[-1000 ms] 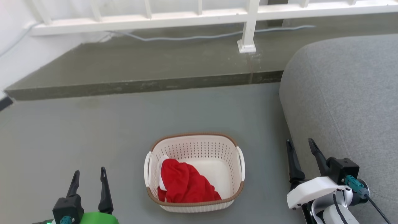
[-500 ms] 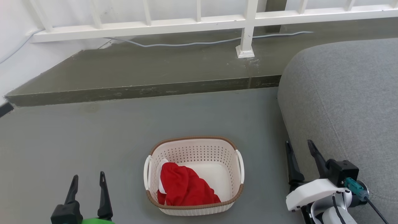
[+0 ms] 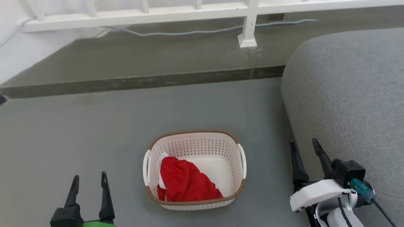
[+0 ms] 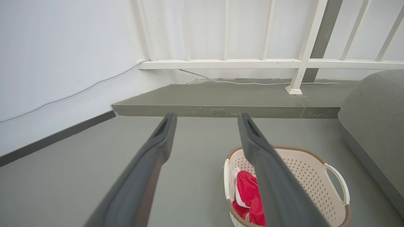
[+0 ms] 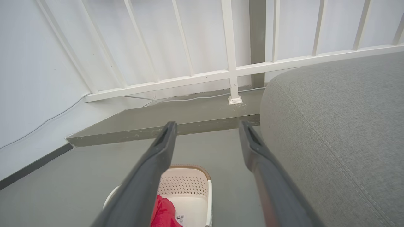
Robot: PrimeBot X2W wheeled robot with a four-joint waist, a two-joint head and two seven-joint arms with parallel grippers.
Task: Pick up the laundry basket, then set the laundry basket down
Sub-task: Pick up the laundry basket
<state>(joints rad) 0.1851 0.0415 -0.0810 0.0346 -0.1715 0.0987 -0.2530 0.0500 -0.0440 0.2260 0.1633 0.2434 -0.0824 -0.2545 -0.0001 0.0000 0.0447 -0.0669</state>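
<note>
Sitting beside the laundry basket (image 3: 194,170), a grey sofa (image 3: 347,104)

Left gripper (image 3: 89,178) low, fingers spread apart and pointing forward, right gripper (image 3: 303,143) further forward, fingers apart as well, leaning slightly left, white wrist (image 3: 315,192) just behind its jaws

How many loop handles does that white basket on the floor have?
2: one white loop handle on the left side of the cream perforated plastic basket, the other on its right.
</note>
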